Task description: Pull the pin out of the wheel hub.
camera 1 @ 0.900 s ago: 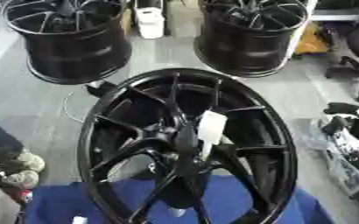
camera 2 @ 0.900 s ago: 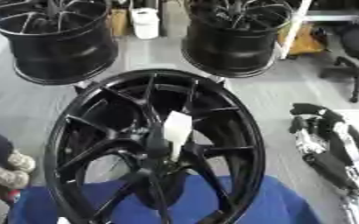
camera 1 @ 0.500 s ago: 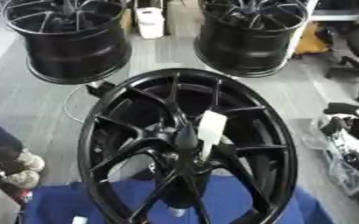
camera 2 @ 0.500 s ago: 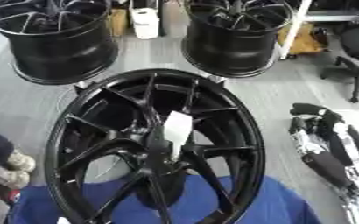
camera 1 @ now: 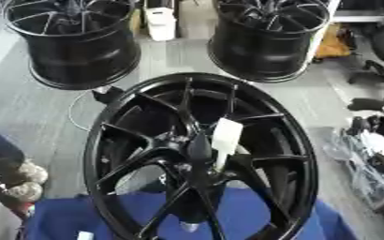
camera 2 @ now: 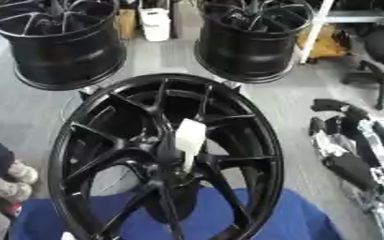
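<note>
- A big black wheel point(camera 1: 197, 157) is lying flat, close to the camera, and it is facing up.
- The bottom of the wheel is sitting on a blue cloth point(camera 1: 64, 220) that is covering the counter.
- A white pin point(camera 1: 225, 134) is sticking out of the middle of the wheel, just beside the hub. Its flat white top is pointing up and its thin end is going down into the wheel.
- Nothing is touching the pin.
- A black and silver robot hand point(camera 2: 343, 164) is moving by the right edge, well apart from the wheel. I cannot tell if it is open or closed.
- Two more black wheels are held up off the floor behind, one on the left point(camera 1: 80, 47) and one on the right point(camera 1: 265, 42).
- A white jug point(camera 1: 160, 21) is standing between them.
- A person's shoes point(camera 1: 23, 180) are showing on the floor at the left.
</note>
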Available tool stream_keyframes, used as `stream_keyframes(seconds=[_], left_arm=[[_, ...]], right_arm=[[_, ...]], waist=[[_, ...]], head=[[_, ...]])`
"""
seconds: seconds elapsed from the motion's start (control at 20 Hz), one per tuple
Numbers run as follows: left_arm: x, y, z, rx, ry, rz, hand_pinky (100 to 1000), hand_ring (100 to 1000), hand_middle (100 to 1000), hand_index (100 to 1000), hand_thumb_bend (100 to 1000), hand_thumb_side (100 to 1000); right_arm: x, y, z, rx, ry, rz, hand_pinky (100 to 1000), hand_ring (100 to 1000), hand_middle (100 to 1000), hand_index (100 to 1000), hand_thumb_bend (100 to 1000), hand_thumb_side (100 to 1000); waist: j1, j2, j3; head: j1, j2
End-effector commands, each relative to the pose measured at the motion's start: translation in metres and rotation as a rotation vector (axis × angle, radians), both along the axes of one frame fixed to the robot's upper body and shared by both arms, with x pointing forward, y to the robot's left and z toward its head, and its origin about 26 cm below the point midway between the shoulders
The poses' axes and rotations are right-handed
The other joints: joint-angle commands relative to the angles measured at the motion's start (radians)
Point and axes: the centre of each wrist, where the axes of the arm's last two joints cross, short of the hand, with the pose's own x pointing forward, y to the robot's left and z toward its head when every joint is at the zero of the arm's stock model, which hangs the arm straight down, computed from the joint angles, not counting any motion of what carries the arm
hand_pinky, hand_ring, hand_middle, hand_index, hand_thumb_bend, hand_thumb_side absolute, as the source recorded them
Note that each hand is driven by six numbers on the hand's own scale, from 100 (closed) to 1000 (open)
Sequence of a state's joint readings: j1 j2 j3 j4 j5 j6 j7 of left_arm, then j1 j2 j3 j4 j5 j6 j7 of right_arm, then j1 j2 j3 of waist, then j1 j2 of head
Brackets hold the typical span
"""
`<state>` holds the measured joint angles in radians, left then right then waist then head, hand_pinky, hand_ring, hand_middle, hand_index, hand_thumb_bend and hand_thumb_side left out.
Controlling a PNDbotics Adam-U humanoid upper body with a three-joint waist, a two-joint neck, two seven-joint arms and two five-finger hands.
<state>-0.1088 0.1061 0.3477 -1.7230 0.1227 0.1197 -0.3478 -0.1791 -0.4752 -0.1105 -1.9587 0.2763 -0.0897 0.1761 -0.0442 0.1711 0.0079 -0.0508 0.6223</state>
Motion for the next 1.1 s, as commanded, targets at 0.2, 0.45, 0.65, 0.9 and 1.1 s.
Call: stream_keyframes(seconds=[0.2,0.45,0.65,0.9,1.1], left_arm=[[0.000,0.003,0.007,0.041,-0.010,-0.014,725,636,599,685,368,767],[-0.001,0.004,0.005,0.047,-0.001,-0.020,725,637,600,685,368,769],[-0.001,0.004,0.005,0.049,0.002,-0.028,725,637,601,686,367,770],[0.000,0.003,0.004,0.050,0.006,-0.034,725,638,601,686,365,772],[0.000,0.003,0.003,0.052,0.008,-0.036,726,638,602,686,363,772]], right_arm=[[-0.001,0.002,0.052,-0.282,-0.025,0.097,623,579,797,893,100,487],[0.012,0.016,0.070,-0.434,0.074,0.191,611,567,795,890,100,584],[0.029,0.023,0.062,-0.433,0.146,0.221,607,563,793,887,100,633],[0.046,0.037,0.053,-0.440,0.194,0.259,604,563,794,888,100,678],[0.052,0.050,0.051,-0.484,0.204,0.293,606,565,798,893,100,708]], waist=[[-0.004,-0.020,0.006],[-0.007,-0.025,0.009],[-0.004,-0.026,0.010],[-0.002,-0.026,0.009],[-0.001,-0.027,0.009]], head=[[-0.004,0.008],[-0.008,0.017],[-0.011,0.020],[-0.014,0.026],[-0.017,0.030]])
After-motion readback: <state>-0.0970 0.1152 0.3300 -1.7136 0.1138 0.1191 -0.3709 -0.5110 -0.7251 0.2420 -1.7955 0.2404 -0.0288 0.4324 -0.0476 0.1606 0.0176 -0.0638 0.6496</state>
